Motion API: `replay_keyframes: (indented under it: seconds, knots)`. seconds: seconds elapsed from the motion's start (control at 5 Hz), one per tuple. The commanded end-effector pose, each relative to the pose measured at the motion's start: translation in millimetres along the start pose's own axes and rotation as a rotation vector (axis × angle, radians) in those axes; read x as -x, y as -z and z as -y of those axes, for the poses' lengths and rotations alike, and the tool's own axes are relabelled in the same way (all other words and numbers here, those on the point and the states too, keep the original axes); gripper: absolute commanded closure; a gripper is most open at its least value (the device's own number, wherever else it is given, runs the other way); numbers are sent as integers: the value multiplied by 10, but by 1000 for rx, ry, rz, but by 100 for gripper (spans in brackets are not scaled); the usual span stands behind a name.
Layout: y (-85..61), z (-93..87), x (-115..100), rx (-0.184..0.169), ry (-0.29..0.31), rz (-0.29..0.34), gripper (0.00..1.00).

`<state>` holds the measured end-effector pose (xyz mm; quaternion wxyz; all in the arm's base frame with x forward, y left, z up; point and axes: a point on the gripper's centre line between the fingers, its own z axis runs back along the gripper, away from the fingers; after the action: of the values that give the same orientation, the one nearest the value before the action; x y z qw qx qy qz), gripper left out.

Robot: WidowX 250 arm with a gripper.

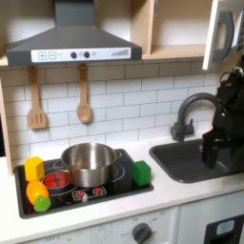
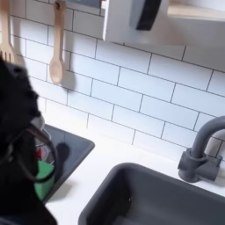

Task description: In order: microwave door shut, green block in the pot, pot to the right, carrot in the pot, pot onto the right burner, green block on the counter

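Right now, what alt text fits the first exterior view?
A steel pot sits on the black cooktop, a green block at its right edge, a carrot at its left. The black gripper hangs over the sink.

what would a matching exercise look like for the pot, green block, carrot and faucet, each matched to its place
Things:
1. pot
2. green block
3. carrot
4. faucet

Places, as the first exterior view shows them:
A. behind the sink
B. at the cooktop's right edge
C. in the middle of the cooktop
D. at the cooktop's front left corner

Pairs: 1-C, 2-B, 3-D, 4-A
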<state>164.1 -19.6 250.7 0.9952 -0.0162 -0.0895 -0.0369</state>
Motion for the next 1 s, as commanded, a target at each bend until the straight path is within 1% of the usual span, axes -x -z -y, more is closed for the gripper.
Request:
replay_keyframes:
  seconds: [0.0,0.2,0.4,0.6,0.8]
  knots:
    - [9,64,-118,5,41,10,0]
    - [3,90,-197,14,52,19,0]
    - [1,104,-293,15,52,31,0]
    - [-19,150,-393,23,65,52,0]
    - [-43,187,-445,29,86,64,0]
